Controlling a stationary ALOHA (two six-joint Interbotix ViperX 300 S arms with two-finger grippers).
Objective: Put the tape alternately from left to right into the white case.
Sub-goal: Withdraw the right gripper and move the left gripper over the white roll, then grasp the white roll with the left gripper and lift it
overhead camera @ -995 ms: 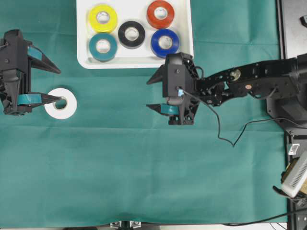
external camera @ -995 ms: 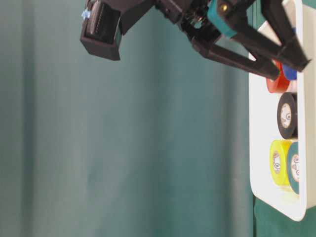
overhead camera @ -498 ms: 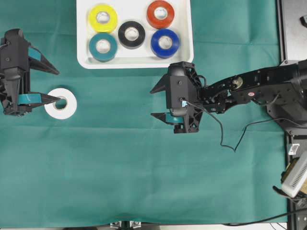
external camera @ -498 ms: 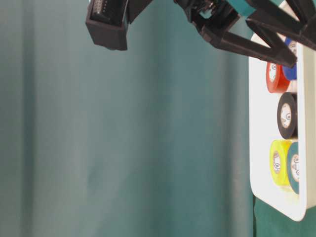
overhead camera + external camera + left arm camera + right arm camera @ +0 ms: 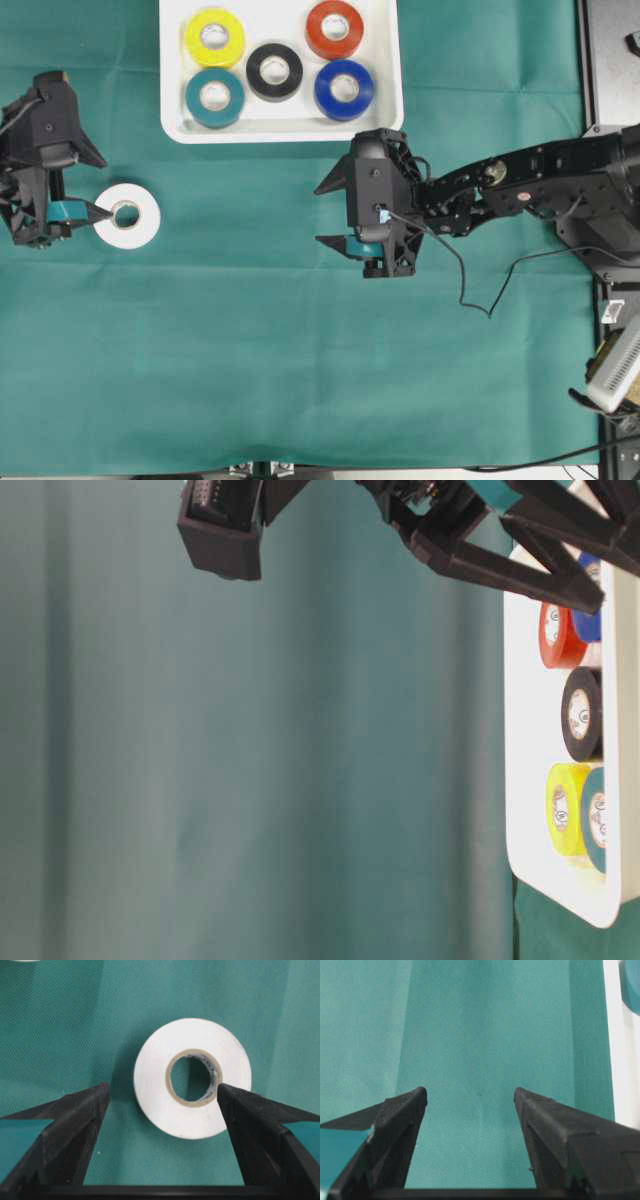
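Beside the white case (image 5: 178,128), both spread-jawed grippers grasp nothing; left gripper (image 5: 98,183) straddles white tape (image 5: 127,216).

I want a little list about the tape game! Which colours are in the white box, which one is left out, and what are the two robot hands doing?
in the white case: yellow roll, teal roll, black roll, red roll, blue roll
left out: white roll, flat on the green cloth
left tool: open, one finger over the white roll's near edge, not gripping
right tool: open, holding nothing, over bare cloth below the case
rolls to go: one
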